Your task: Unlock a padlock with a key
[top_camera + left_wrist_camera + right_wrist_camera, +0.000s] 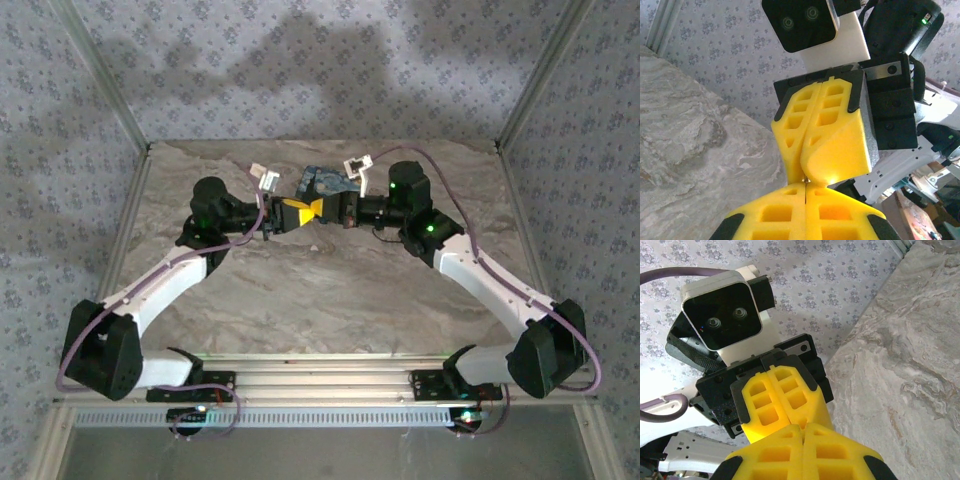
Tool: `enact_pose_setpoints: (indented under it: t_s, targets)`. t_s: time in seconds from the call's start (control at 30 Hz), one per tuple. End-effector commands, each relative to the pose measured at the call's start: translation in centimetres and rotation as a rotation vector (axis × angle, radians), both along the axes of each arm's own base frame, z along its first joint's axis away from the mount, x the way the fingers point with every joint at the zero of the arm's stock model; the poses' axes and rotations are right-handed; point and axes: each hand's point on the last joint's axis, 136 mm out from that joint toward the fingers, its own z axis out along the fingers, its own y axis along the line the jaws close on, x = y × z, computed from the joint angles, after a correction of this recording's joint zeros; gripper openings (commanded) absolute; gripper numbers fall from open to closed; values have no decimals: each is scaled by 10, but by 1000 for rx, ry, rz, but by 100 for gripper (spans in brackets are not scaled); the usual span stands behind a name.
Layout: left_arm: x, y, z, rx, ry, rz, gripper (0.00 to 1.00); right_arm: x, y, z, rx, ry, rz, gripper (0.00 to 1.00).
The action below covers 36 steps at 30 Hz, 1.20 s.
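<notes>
The left gripper (290,213), yellow foam jaws pressed shut, points right. At its tips sits a metallic glint, perhaps the key (806,178); I cannot tell. The right gripper (316,208), likewise shut, meets it tip to tip, equally near.

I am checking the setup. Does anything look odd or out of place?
Yes: the left tool and the right tool, both shut, meet tip to tip over the far part of the table. Whether they pinch something there is too small to tell.
</notes>
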Motion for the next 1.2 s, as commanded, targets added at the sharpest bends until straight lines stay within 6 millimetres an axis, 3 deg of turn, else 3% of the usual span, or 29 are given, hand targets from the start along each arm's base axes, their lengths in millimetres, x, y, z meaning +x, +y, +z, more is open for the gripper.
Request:
enact_pose_setpoints:
  t_s: [0.0, 0.2, 0.27, 0.33, 0.6, 0.7, 0.9, 1.17]
  targets:
    - [-14, -3, 8, 11, -73, -32, 0, -5, 4, -2, -14, -35, 21, 0]
    - [-14, -1, 0, 43, -83, -17, 10, 4, 2, -9, -113, -80, -27, 0]
    - [-13, 0, -3, 58, -82, -3, 24, 9, -3, -19, -166, -73, -55, 0]
    - [-10, 3, -8, 86, -88, 38, 36, 16, -7, -14, -207, -92, -98, 0]
    - [11, 38, -37, 257, -93, 344, 59, 33, -29, -30, -451, -161, -207, 0]
    - [10, 49, -46, 295, -72, 402, 62, 30, -23, -31, -519, -218, -160, 0]
    - [13, 62, -76, 381, -12, 462, 63, 8, 10, -30, -571, -331, 18, 0]
    - [12, 59, -65, 186, 76, 423, 57, -12, 37, -27, -434, -319, 175, 0]
